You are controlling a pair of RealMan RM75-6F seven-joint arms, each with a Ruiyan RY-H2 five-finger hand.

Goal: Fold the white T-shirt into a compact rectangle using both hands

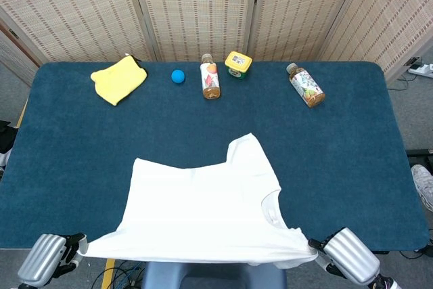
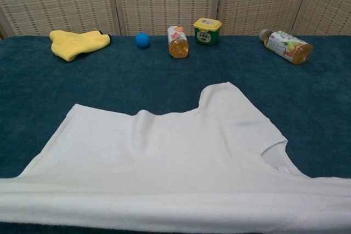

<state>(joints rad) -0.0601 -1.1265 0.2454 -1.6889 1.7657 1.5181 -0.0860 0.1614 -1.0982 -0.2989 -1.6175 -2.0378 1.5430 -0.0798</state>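
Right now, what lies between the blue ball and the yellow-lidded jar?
One orange drink bottle lies between the blue ball and the yellow-lidded jar, in both views.

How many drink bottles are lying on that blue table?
2. One bottle lies at the far edge near the middle, beside the yellow-lidded jar. The other bottle lies further right. None seems hidden, though the shirt covers part of the table.
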